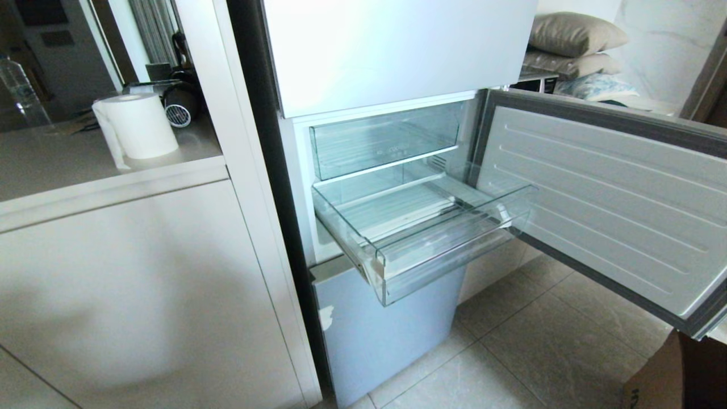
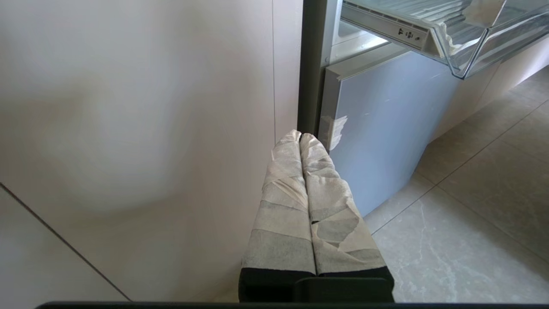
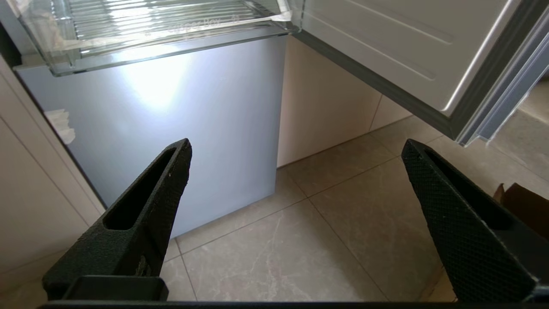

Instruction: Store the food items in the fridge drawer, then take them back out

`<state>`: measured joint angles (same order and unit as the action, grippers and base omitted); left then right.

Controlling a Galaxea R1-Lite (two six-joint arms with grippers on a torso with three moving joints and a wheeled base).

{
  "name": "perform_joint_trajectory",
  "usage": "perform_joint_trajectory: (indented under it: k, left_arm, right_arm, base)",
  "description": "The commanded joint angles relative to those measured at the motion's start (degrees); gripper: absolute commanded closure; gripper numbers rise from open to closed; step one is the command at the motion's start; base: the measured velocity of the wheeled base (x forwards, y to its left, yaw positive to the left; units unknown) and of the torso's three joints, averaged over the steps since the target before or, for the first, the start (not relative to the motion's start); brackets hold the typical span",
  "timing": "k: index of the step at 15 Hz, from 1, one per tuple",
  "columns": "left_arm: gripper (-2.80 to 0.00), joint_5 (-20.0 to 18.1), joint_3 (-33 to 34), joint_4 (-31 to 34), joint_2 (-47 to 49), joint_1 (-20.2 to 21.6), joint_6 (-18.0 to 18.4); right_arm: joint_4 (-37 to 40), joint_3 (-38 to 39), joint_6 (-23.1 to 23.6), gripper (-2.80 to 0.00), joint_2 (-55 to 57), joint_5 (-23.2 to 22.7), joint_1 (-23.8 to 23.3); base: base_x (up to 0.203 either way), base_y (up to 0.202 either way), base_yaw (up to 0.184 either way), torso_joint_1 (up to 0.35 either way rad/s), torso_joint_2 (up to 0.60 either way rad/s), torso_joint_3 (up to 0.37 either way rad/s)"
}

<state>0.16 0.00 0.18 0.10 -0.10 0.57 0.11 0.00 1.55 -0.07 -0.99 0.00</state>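
the right gripper point(image 3: 296, 148) hangs low in front of the fridge with its two black textured fingers point(image 3: 146, 206) spread wide and nothing between them. above and ahead of it, the fridge drawer point(image 3: 163, 40), a clear plastic bin with a ribbed floor, juts out over the silver lower fridge panel point(image 3: 193, 128); the open fridge door point(image 3: 407, 51) passes overhead to the gripper's outer side, and beige floor tiles point(image 3: 300, 249) lie below it.

the left gripper point(image 2: 300, 136) is parked beside it, its tape-wrapped fingers point(image 2: 283, 201) pressed together and holding nothing. it points at the dark edge where the cream cabinet point(image 2: 128, 128) meets the same silver panel, with a corner of the drawer above and to its inner side.

from the head camera the drawer point(image 1: 443, 255) stands pulled out under the upper clear bin point(image 1: 386, 142), and no food shows in it. neither gripper appears there. a paper towel roll point(image 1: 139, 125) sits on the counter point(image 1: 57, 165) off to the left.
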Motion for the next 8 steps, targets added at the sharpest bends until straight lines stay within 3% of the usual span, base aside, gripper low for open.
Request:
perform_joint_trajectory:
  k: [1, 4, 6, 8]
  left_arm:
    - [0.00, 0.0, 0.0, 0.0, 0.1, 0.0, 0.0]
    - [0.00, 0.0, 0.0, 0.0, 0.1, 0.0, 0.0]
    - [0.00, 0.0, 0.0, 0.0, 0.1, 0.0, 0.0]
    - [0.00, 0.0, 0.0, 0.0, 0.1, 0.0, 0.0]
  right_arm:
    - [-0.1, 0.0, 0.4, -2.80, 0.1, 0.0, -0.1]
    - [-0.5, -3.6, -1.8, -2.80, 5.6, 3.6, -0.2]
    - [-0.6, -9.9, -8.4, -2.80, 14.9, 6.2, -1.8]
    - [-0.7, -15.8, -15.8, -2.80, 26.2, 7.9, -8.0]
  base:
    - [0.000, 0.000, 0.000, 0.000, 0.00, 0.000]
    - [0.000, 0.000, 0.000, 0.000, 0.00, 0.000]
    - [0.000, 0.000, 0.000, 0.000, 0.00, 0.000]
    - [0.000, 0.000, 0.000, 0.000, 0.00, 0.000]
